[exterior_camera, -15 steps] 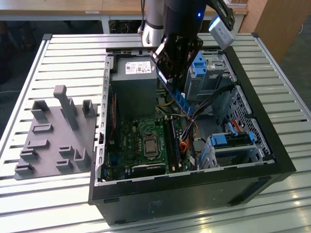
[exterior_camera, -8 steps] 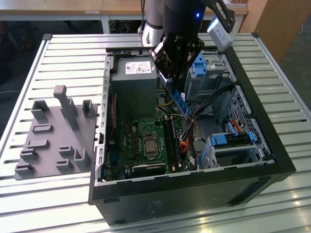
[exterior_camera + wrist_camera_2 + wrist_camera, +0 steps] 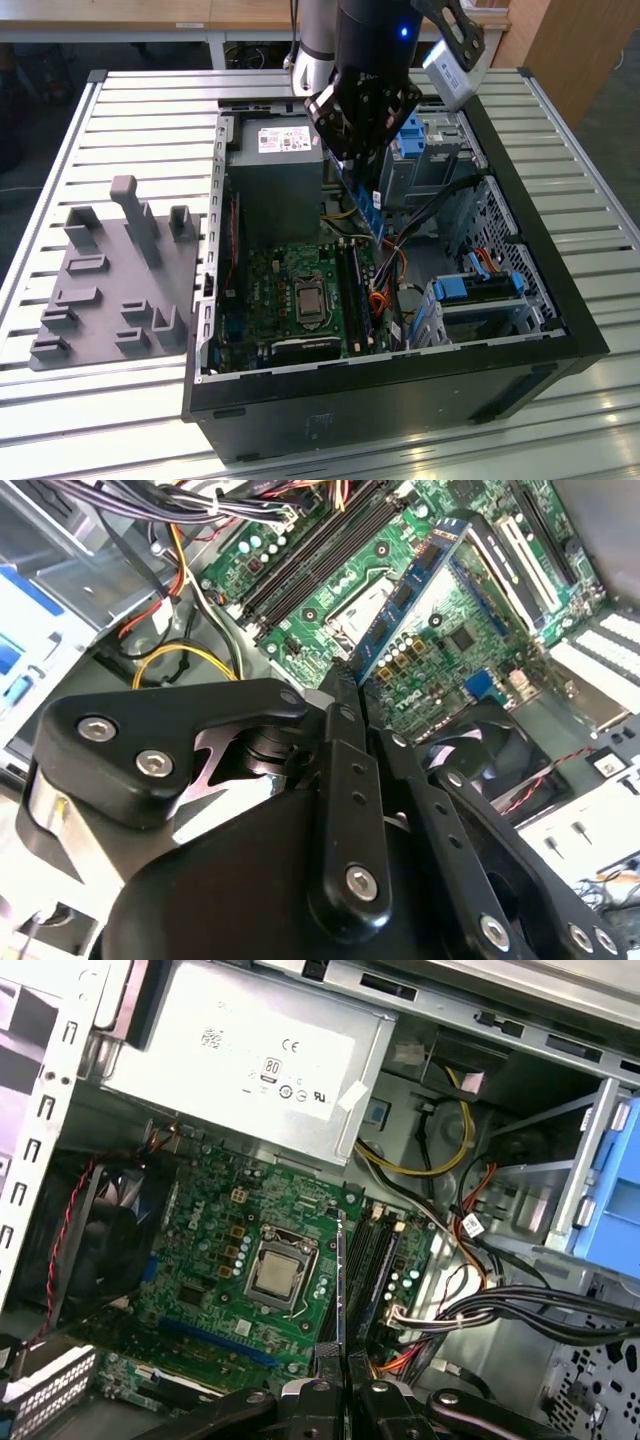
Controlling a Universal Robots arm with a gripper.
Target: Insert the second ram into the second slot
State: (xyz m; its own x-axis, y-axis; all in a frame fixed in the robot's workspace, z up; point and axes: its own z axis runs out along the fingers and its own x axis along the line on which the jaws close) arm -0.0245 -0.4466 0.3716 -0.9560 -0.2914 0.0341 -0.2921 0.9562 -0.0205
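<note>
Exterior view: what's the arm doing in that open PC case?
The gripper is shut on the second ram, a dark-blue stick, holding it over the motherboard inside the open computer case. The stick hangs above the memory slots beside the processor socket; it does not look seated yet.

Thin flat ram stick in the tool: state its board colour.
Dark blue; the thin flat ram stick shows best in the second wrist view.

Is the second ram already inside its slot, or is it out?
Out. The gripper holds the second ram above the motherboard, and its lower edge is apart from the slots.
</note>
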